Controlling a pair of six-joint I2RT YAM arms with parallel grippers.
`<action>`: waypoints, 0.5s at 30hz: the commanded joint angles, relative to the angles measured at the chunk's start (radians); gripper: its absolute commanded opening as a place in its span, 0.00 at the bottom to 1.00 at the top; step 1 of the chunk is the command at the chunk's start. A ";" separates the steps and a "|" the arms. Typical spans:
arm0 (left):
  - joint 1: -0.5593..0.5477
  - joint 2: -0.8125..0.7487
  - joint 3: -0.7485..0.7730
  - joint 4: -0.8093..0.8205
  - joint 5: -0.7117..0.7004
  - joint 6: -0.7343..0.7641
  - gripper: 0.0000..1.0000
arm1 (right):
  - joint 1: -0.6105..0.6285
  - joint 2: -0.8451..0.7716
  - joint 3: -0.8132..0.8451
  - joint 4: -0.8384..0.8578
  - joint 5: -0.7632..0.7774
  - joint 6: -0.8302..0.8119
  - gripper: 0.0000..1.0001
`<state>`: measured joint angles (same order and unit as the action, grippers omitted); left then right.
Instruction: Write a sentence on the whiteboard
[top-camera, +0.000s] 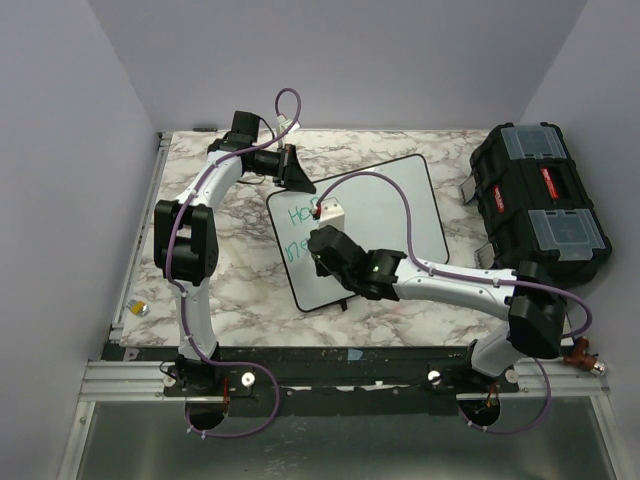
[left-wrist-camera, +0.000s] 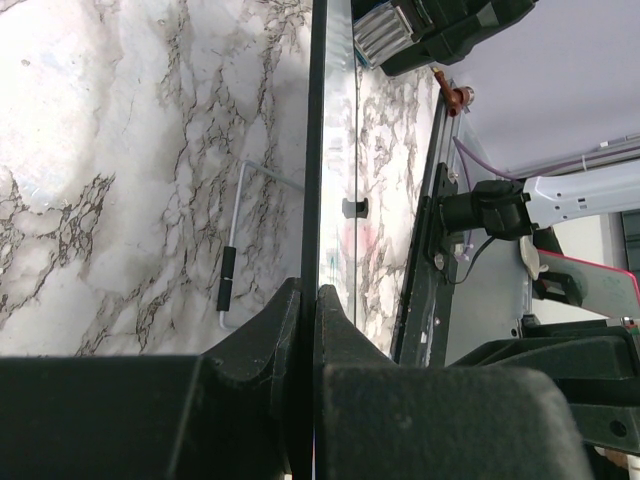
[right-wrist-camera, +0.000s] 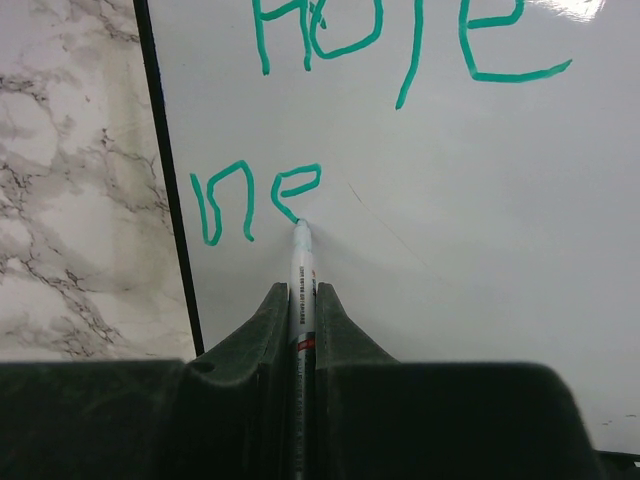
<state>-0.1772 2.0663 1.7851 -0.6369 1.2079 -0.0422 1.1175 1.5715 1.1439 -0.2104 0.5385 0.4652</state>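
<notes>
Top external view: the whiteboard (top-camera: 385, 210) lies tilted mid-table, and your left gripper (top-camera: 297, 170) is pinched tight on its black frame at the 11 o'clock corner. Your right gripper (right-wrist-camera: 302, 300) clamps a marker (right-wrist-camera: 301, 265), its tip on the board at the tail of "ne" in the sentence (right-wrist-camera: 409, 55). A toolbox (top-camera: 540, 200) sits at 3 o'clock, near that edge. Bare table (top-camera: 240, 285) opens at 9 o'clock.

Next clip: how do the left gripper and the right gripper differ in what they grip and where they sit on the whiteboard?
The left gripper clamps the whiteboard by its edge; the right gripper pinches a marker. The left sits at the board's rim, the right over its face, with the marker tip touching the board at the green writing. Both are shut on something.
</notes>
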 joint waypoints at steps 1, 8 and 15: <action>0.004 -0.032 0.012 0.046 -0.073 0.047 0.00 | -0.005 -0.021 -0.014 -0.052 0.057 0.008 0.01; 0.003 -0.032 0.012 0.047 -0.074 0.047 0.00 | -0.005 -0.035 0.021 -0.056 0.150 -0.007 0.01; 0.003 -0.034 0.010 0.046 -0.074 0.047 0.00 | -0.006 -0.075 0.007 0.037 0.125 -0.002 0.01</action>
<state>-0.1772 2.0663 1.7851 -0.6369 1.2076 -0.0463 1.1160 1.5425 1.1442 -0.2287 0.6308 0.4622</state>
